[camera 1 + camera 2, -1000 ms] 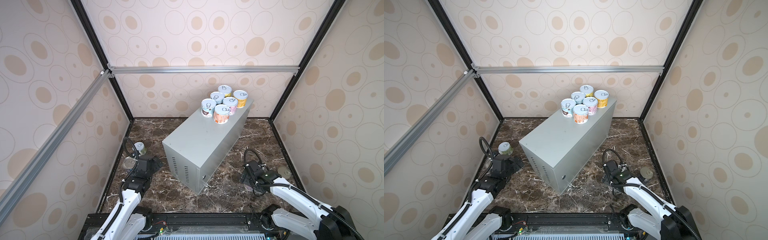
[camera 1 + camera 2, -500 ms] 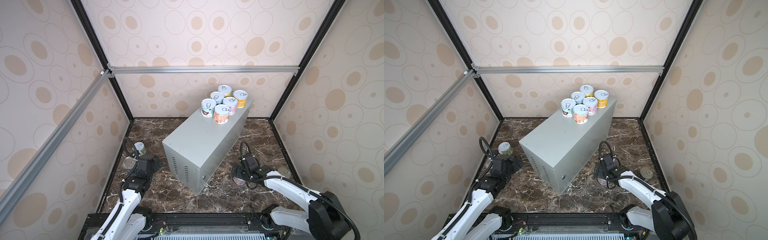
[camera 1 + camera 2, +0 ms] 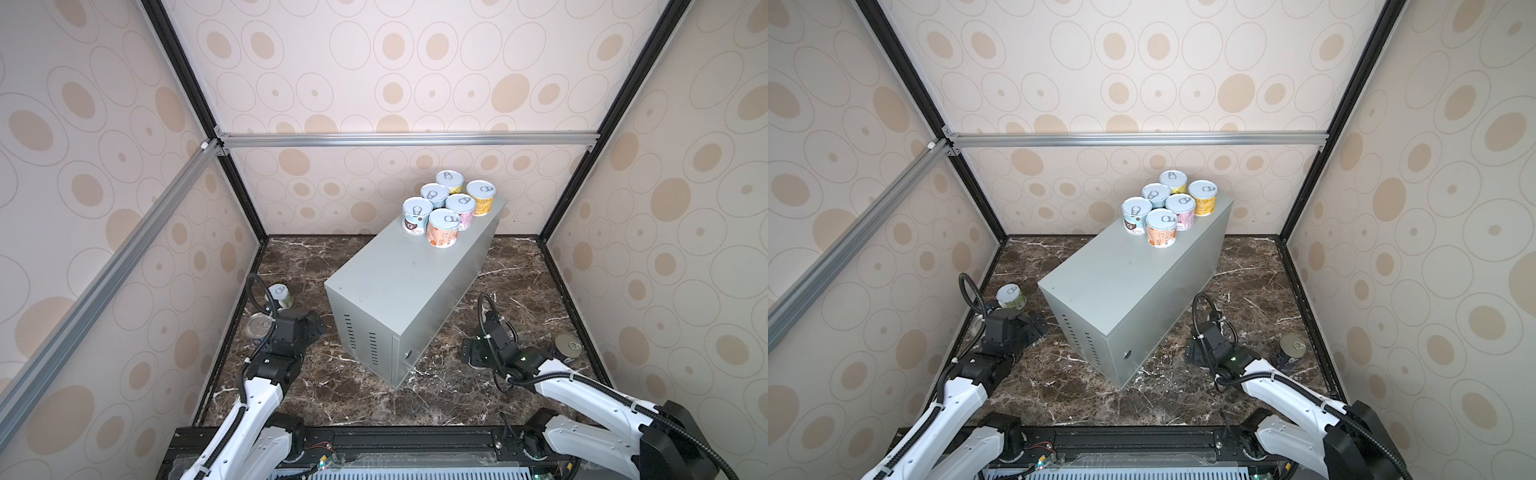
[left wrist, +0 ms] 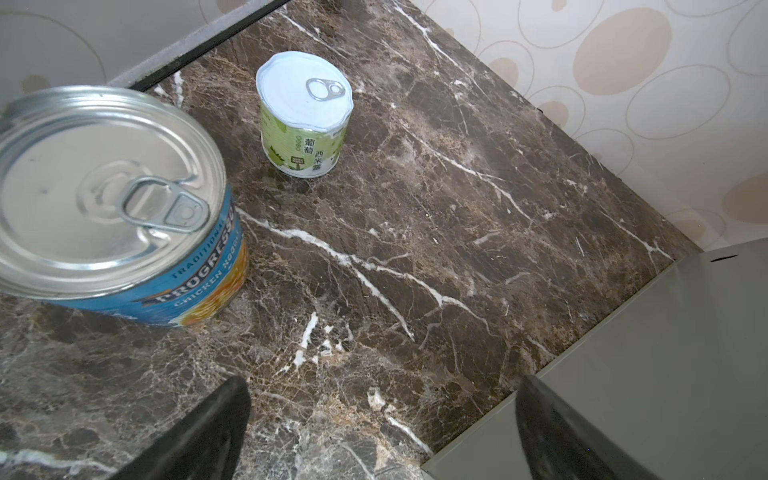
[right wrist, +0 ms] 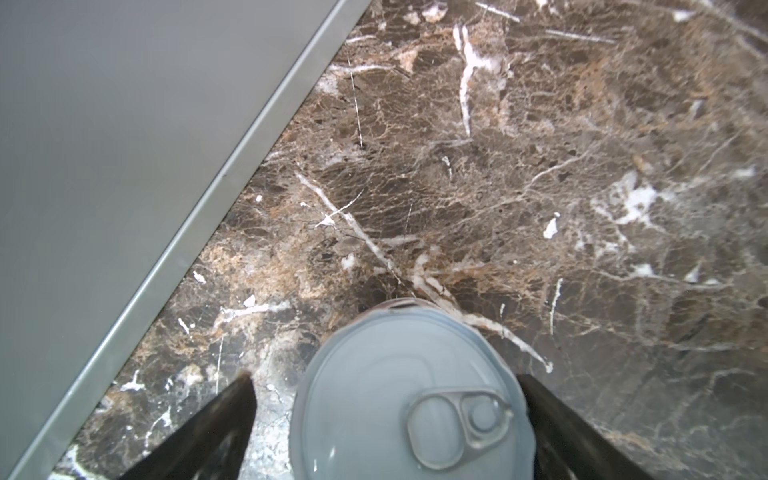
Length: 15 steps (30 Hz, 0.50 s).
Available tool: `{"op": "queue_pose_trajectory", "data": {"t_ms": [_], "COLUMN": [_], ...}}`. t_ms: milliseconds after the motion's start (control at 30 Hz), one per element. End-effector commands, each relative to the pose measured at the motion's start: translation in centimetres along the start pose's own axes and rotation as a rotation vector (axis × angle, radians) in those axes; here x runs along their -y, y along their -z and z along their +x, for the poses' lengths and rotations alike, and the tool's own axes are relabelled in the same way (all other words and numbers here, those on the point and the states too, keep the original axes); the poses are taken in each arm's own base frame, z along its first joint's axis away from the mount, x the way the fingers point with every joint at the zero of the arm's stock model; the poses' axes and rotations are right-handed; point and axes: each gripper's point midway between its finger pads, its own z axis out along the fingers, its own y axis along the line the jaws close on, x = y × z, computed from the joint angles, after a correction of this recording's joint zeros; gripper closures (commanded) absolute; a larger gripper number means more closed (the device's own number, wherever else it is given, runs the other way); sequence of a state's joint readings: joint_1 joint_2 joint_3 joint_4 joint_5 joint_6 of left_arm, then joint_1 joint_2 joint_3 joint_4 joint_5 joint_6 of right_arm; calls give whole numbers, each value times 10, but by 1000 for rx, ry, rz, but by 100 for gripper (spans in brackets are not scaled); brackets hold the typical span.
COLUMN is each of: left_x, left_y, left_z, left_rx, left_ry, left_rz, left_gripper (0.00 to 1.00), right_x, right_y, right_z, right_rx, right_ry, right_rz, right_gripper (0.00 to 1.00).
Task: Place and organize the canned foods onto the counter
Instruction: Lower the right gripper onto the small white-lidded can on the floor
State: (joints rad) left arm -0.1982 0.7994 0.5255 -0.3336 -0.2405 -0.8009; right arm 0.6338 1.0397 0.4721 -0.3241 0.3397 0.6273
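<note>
Low over the marble floor [image 3: 368, 397], left hand [image 4: 380, 386] gapes empty, right hand [image 5: 384, 378] apparently unclosed around a can [image 5: 411, 415].

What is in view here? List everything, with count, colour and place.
short cans: six, pastel labels, clustered on the counter's far end
green can: one, on the marble near the left wall
Progresso can: one, blue, on the marble beside the green can
dark can: one, on the marble near the right wall
pale-lidded can: one, label hidden, on the marble beside the counter
counter: one, grey, mid-marble
marble: dark brown, white-veined
left pincer: black, open over bare marble
right pincer: black, open around the pale-lidded can
</note>
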Motion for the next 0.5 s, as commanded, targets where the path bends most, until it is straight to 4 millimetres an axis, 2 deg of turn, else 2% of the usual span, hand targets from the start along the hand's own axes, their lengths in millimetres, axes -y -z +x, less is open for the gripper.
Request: {"op": "queue_pose_trajectory", "data": {"t_ms": [0, 233, 467], "left_x": [3, 5, 6], "left_y": [3, 3, 3], "left_z": [-5, -6, -7], "left_rx": [24, 24, 32], "left_ry": [-6, -11, -14], "left_rz": [18, 28, 33], "left_gripper": [1, 1, 0], "right_x": [7, 11, 4], "right_y": [1, -4, -16], "right_z": [-2, 9, 21], "right_rx": [68, 113, 131], "right_ry": [-17, -56, -58], "right_rz": [37, 30, -7], "right_gripper": [1, 1, 1]}}
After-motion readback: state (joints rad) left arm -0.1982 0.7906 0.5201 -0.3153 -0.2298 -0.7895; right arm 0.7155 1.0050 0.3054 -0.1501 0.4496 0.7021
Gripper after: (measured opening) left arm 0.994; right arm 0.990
